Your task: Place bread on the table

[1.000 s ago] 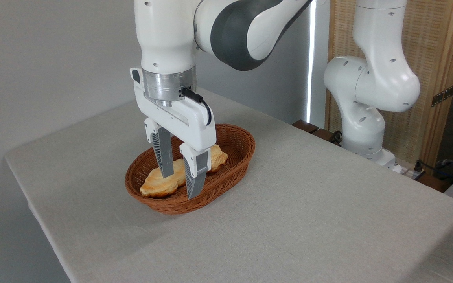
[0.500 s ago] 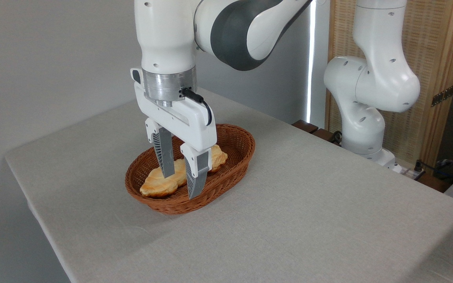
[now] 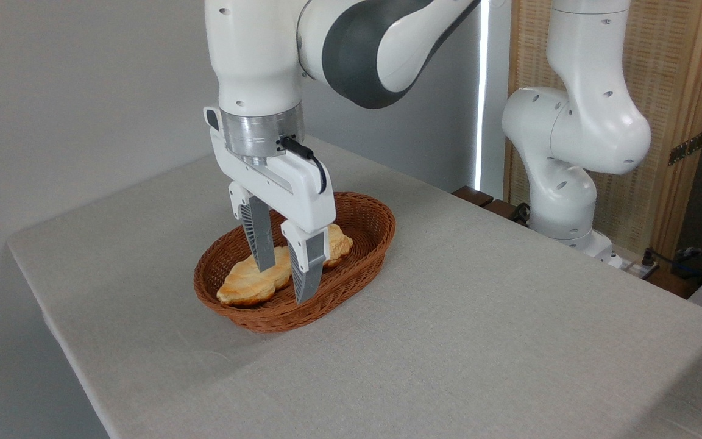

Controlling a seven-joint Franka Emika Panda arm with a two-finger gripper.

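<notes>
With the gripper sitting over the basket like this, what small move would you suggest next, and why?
Probably shift the open gripper over the left bread and lower it. The gripper is open with its fingers still above the breads, not down around either, and the bread lies there ungripped. Once it is held, it can be lifted out toward the table.

No legible text, labels, brands or numbers anywhere; arm casing, basket and cloth all unmarked.

A glossy white arm (image 3: 253, 55) with dark grey joint band, silver wrist ring, black cable; the pincer (image 3: 284, 283) fingers look grey, perhaps ribbed.
</notes>
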